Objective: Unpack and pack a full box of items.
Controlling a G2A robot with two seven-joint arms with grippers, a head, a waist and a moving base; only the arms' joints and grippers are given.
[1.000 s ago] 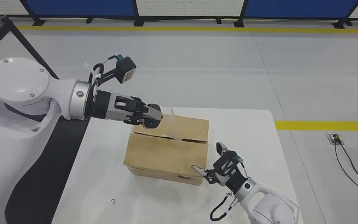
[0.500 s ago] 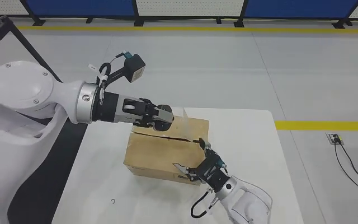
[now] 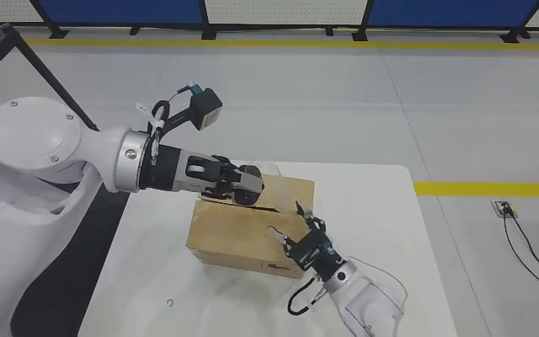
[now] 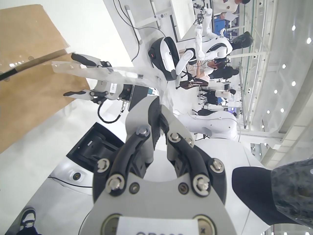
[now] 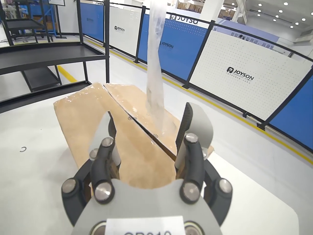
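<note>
A brown cardboard box (image 3: 240,234) sits closed on the white table (image 3: 370,202), with a seam along its top (image 5: 144,128). My left gripper (image 3: 248,184) hovers over the box's far top edge, shut on a strip of clear tape (image 4: 105,72). The strip rises from the box top as a tall translucent band (image 5: 155,74). My right gripper (image 3: 288,221) stands open at the box's near right end, its fingers (image 5: 193,121) spread over the top on either side of the seam. In the left wrist view the box (image 4: 27,57) and the open right gripper (image 4: 80,76) lie beyond the shut left gripper (image 4: 159,113).
A small metal ring (image 3: 169,302) lies on the table near its front left corner. A black shelf rack (image 5: 49,54) stands at the left of the table. White table surface lies to the right of the box and in front of it.
My right gripper has moved from beside the box's near right corner up over its top. My left gripper has shifted right along the far edge, drawing the tape with it.
</note>
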